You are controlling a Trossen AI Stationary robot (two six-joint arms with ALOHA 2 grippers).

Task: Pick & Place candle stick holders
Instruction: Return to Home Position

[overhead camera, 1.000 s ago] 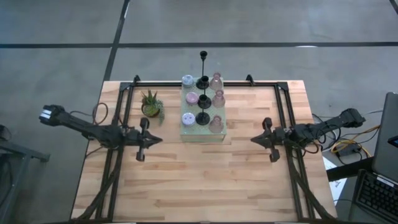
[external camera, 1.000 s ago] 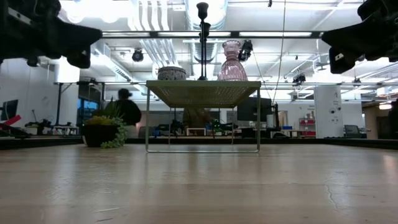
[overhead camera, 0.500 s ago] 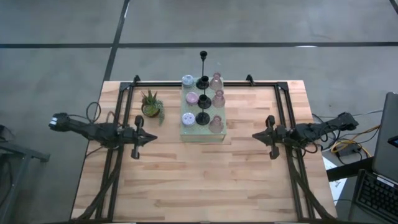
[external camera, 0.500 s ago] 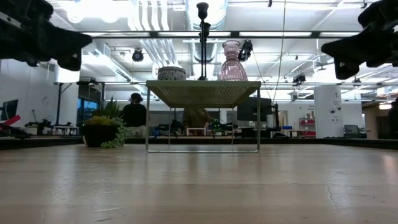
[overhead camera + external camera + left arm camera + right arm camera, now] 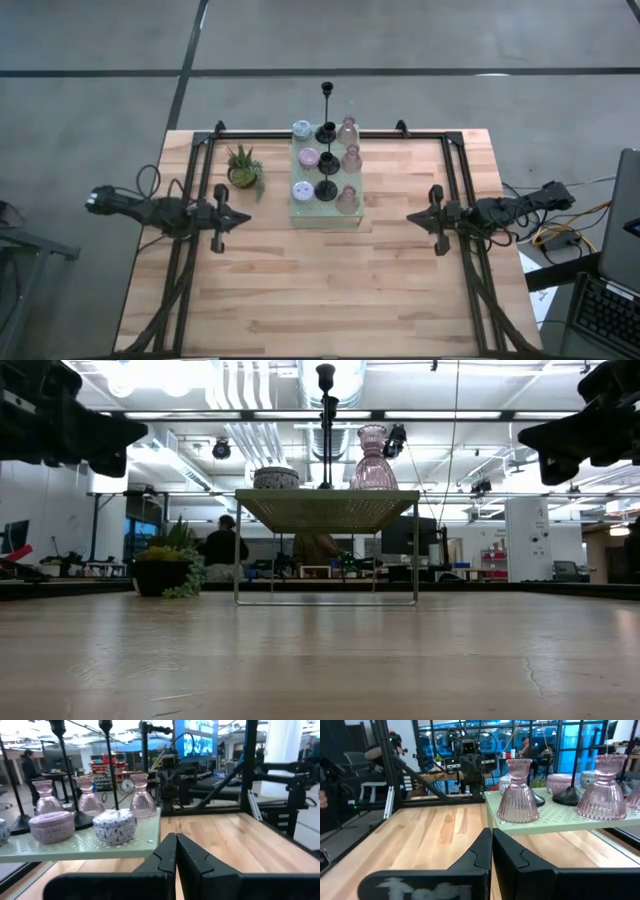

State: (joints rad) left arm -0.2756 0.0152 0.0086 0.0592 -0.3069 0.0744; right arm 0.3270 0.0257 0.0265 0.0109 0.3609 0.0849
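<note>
Left gripper (image 5: 244,217), fingers pressed together on nothing, has drawn back toward its own side of the pale wooden table (image 5: 330,290). Our right gripper (image 5: 412,218), likewise pressed together and empty, hovers opposite. Well apart from both, all nine candle stick holders (image 5: 327,160) (ribbed pink glass, black thin-stemmed, stubby pastel) stand in three rows on the raised pale green perforated board (image 5: 325,214). We judge the placing finished; only the return to rest remains.
</note>
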